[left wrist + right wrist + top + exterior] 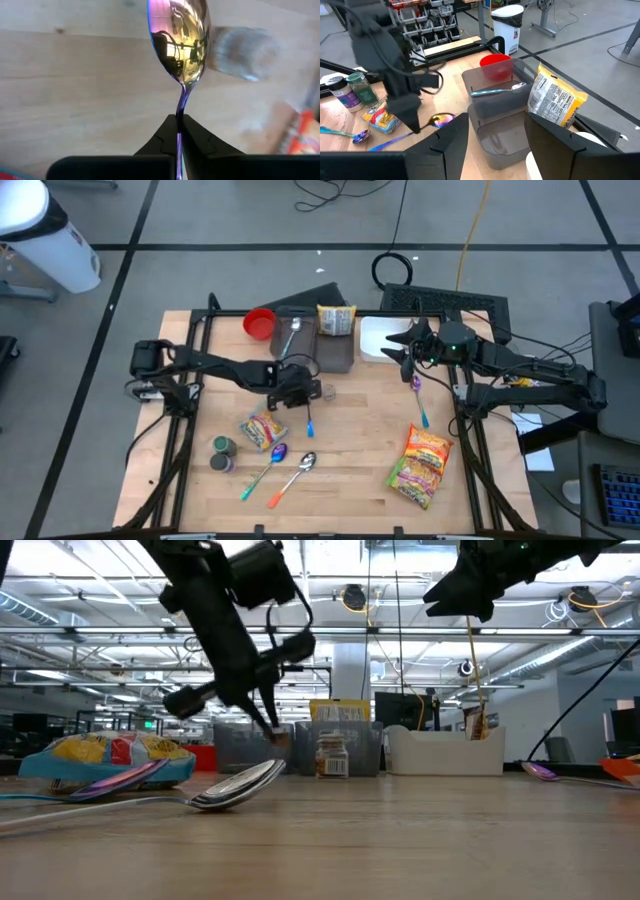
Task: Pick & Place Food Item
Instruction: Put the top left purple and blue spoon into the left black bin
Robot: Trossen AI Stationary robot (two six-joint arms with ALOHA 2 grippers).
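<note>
My left gripper (300, 393) is over the middle of the table, shut on a spoon (180, 45) that has a shiny rainbow bowl and a blue handle (310, 422). My right gripper (400, 352) hangs high at the far right, open, with nothing between its fingers (451, 140). The food lies untouched. A small colourful packet (263, 430) is flat on the wood near the left gripper. An orange-and-green snack bag (423, 463) lies at the near right. A yellow packet (335, 319) stands in the grey bin (330, 352). My left gripper pinches the spoon's thin neck (179, 112), just behind the bowl, between its two fingers. The fingers slant down from the table's left. The bowl points toward the far edge and the blue handle (390, 144) toward the near edge. Whether the handle's end rests on the wood, I cannot tell.
A red bowl (259, 323) and a white container (385, 335) flank the grey bin, which holds a silver spoon (292, 335). Two jars (222, 452) stand near left. Two spoons (290, 473) lie at the near middle and another spoon (420, 402) below the right gripper. A small clear jar (328, 391) stands beside the left gripper.
</note>
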